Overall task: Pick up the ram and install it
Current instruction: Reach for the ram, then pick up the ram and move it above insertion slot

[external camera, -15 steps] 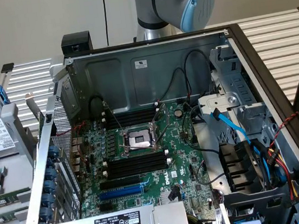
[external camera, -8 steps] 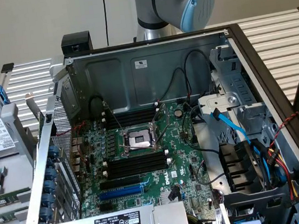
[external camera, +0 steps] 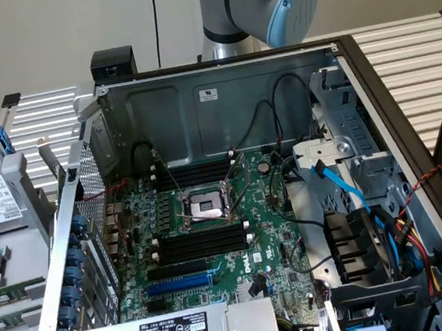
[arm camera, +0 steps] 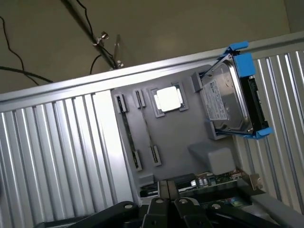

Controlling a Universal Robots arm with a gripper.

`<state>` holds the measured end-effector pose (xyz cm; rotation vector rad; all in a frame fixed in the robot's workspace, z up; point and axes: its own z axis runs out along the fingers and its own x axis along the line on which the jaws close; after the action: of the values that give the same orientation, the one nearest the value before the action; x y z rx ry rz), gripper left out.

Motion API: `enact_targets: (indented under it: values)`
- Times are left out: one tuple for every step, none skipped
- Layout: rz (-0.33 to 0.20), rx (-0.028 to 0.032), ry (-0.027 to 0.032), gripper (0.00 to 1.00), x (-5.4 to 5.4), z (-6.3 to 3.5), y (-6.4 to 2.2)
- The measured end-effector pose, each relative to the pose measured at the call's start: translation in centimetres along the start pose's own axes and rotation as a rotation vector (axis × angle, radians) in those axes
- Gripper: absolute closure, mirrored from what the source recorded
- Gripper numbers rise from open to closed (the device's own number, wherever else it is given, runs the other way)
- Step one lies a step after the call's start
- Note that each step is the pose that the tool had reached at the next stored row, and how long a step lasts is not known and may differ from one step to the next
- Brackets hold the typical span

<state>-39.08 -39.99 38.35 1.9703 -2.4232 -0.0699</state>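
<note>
- Motherboard (external camera: 213,231) showed in the exterior view, and a grey tray (arm camera: 180,133) in the wrist view.
- On that tray, the ram (arm camera: 209,179) lay well away from the closed, empty pincer (arm camera: 168,184).

A plain beige wall (external camera: 36,35) spans the exterior view from ten to twelve o'clock, evenly lit and bare. A thin black cable (external camera: 155,12) hangs straight down it near twelve. A ribbed, silvery metal tabletop (external camera: 417,52) shows at two o'clock and again at ten. In the wrist view, a tan wall (arm camera: 190,28) rises beyond the ribbed tabletop (arm camera: 47,156).
</note>
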Motion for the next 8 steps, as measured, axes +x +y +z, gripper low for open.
enact_targets:
  values:
    - [-0.011,-0.0002,0.0006,0.88,0.01,0.00,0.00]
    - [-0.012,-0.0002,0.0007,0.88,0.01,-0.01,0.00]
    - [-0.012,-0.0001,0.0007,0.88,0.01,0.00,0.00]
    - [-0.012,-0.0002,0.0007,0.89,0.01,0.00,0.00]
    - [-0.012,-0.0001,0.0007,0.89,0.01,0.00,0.00]
    - [-0.012,-0.0002,0.0007,0.89,0.01,0.00,0.00]
    - [-0.012,-0.0001,0.0007,0.89,0.01,0.00,0.00]
    - [-0.012,-0.0001,0.0007,0.89,0.01,0.00,0.00]
